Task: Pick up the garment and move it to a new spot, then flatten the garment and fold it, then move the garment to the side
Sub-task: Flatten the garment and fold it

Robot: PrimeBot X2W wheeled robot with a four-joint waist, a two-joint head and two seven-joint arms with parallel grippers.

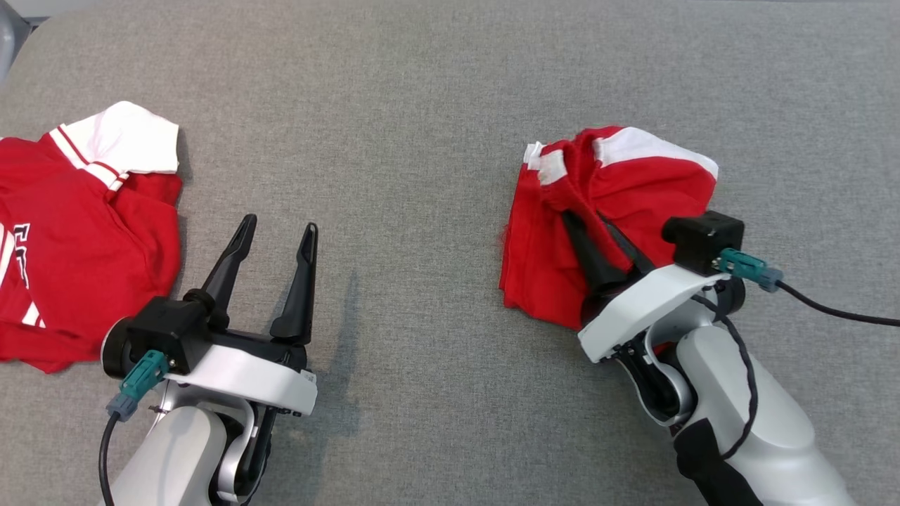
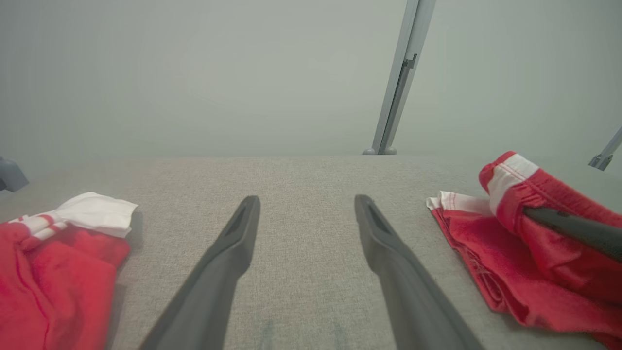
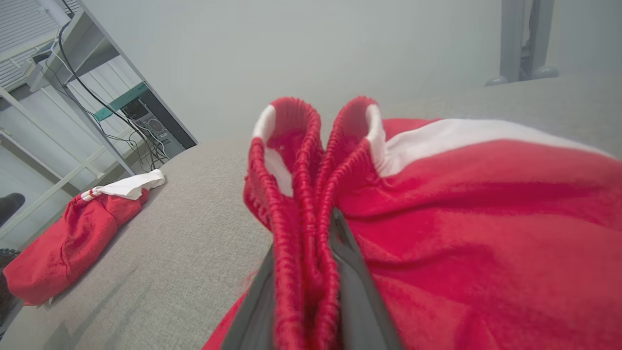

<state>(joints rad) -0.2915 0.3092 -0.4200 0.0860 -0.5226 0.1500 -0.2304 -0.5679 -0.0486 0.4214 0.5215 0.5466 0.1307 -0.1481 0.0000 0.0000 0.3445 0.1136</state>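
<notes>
Grey woven fabric [image 1: 422, 105] covers the whole work surface. On it, at about 2 o'clock from the middle of my head view, lies the red folded garment with a white band [image 1: 633, 190]. My right pincer [image 1: 585, 219] sits on top of it, fingers pointing to 11 o'clock and clamped together on a raised ridge of its ribbed edge [image 3: 296, 160]. From the wrist I see that doubled cloth squeezed between the two dark fingers.

So the garment does not lie away from this pincer at all. It spreads under and around it, mostly from 12 to 3 o'clock of the fingertips. The bundle is nearly as wide as it is long, so I cannot name a clear long axis; the pinched ridge itself runs along my fingers.

My left pincer [image 1: 278, 225] hangs at 7 o'clock, fingers wide apart with nothing between them. It is well apart from the bundle, which sits at its 3 o'clock. Near it, at 9 o'clock, is a red jersey with a white sleeve [image 1: 84, 239].

I judge the right arm the one to carry the bundle aside, toward 3 o'clock and away from that jersey.
</notes>
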